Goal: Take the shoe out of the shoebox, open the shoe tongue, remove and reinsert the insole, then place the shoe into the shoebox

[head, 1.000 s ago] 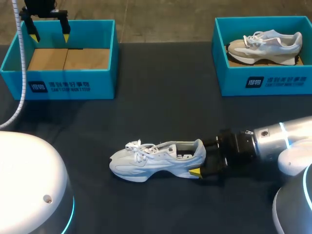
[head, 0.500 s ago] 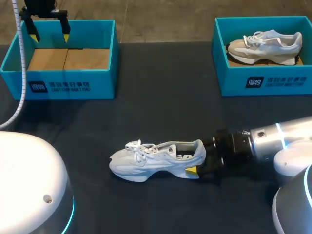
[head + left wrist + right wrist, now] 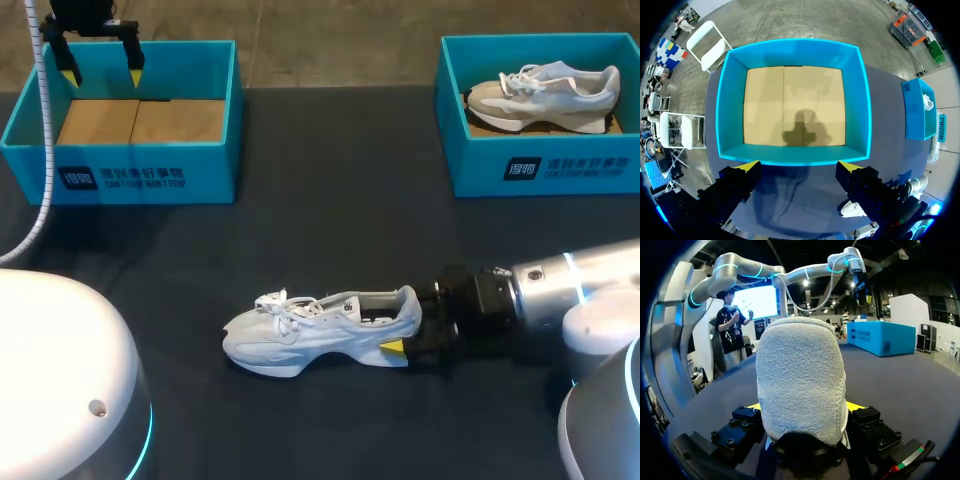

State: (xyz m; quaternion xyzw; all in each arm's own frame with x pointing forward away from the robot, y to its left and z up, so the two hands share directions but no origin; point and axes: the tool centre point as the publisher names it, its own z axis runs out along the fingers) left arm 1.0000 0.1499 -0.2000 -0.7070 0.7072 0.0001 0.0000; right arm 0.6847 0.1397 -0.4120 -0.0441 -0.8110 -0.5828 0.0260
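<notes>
A white shoe lies on its sole on the dark table, toe to the left and tongue and laces up. My right gripper comes in from the right at table level and is shut on the shoe's heel, one finger on each side, one yellow fingertip showing at the near side. The empty blue shoebox with a cardboard floor stands at the back left. My left gripper hangs open above its far edge, and the left wrist view looks straight down into the blue shoebox past that gripper.
A second blue shoebox at the back right holds another pale shoe. Dark bare tabletop lies between the boxes and the shoe. My robot's white base domes sit at the near left and near right corners.
My right gripper's fingers have closed in on the heel, and the arm has pushed slightly left, shifting the shoe a little to the left. The left arm has not moved.
</notes>
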